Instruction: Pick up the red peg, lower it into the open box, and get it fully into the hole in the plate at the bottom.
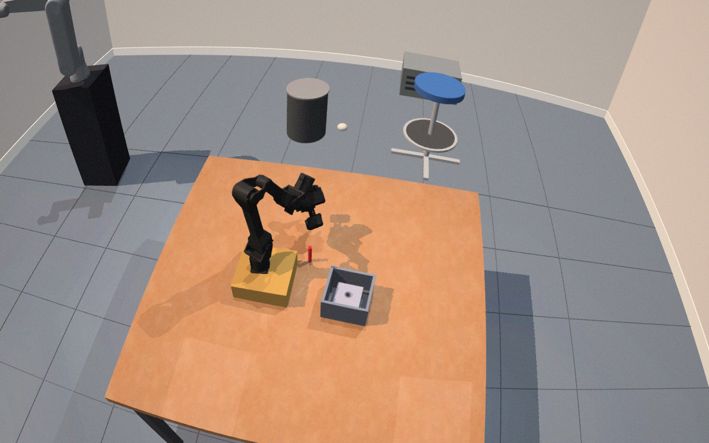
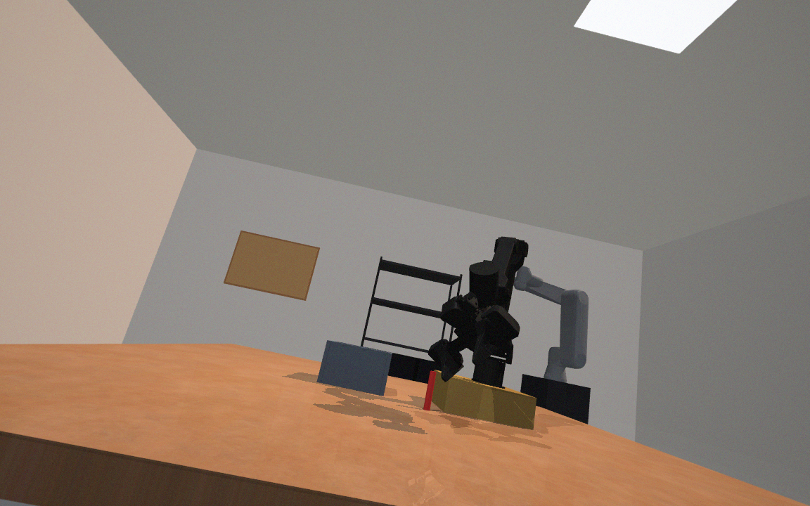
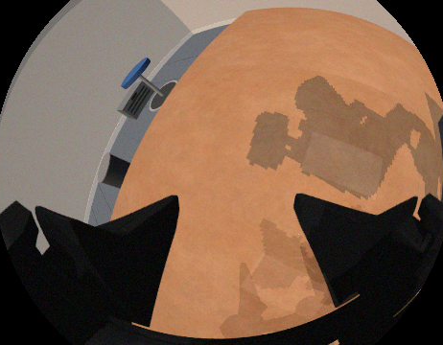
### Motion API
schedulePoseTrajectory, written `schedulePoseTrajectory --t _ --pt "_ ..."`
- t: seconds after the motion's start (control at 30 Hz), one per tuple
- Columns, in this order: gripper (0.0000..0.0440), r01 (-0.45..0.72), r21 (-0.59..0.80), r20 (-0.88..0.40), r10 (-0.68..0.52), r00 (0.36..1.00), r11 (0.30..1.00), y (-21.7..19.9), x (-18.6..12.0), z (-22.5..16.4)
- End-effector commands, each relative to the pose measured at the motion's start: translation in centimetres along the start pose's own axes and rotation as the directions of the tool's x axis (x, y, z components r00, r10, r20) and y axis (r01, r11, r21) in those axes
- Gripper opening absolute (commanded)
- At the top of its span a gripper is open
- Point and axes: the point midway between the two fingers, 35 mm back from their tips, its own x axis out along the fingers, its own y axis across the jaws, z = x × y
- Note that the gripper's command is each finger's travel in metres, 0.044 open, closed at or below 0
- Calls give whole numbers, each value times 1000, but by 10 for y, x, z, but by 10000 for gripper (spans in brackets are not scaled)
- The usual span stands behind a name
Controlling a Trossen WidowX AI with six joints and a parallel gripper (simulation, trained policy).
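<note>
The red peg point(image 1: 309, 253) point(image 2: 429, 391) stands upright on the table, beside the yellow block under the arm. It is not seen in the wrist view. The open grey box point(image 1: 344, 315) point(image 2: 354, 367) stands to the right of the peg in the top view. The white plate point(image 1: 356, 300) lies at its bottom, with a dark round hole point(image 1: 348, 295) showing and no peg in it. My gripper point(image 1: 317, 210) point(image 3: 239, 202) is open and empty, tilted, above the table and beyond the peg as the top camera sees it. The box's inside is hidden in the exterior view.
The yellow block point(image 1: 274, 286) point(image 2: 489, 405) carries the arm's base, close to the peg. The wooden table point(image 1: 291, 363) point(image 2: 175, 433) point(image 3: 221, 120) bears the arm's shadow. A blue stool point(image 1: 439, 88) point(image 3: 135, 73) and a dark bin point(image 1: 306, 115) stand on the floor behind the table.
</note>
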Motion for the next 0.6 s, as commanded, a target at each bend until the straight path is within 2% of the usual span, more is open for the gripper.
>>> schedulePoseTrajectory --t 0.0,0.13,0.27,0.57 --pt "355 76 102 10 -77 997 992 -5 -14 29" --pt "360 167 204 -7 -169 986 965 -19 -32 49" --pt "382 256 301 -36 -257 966 919 -35 -53 60" --pt "419 450 477 -143 -438 887 755 -73 -98 66"
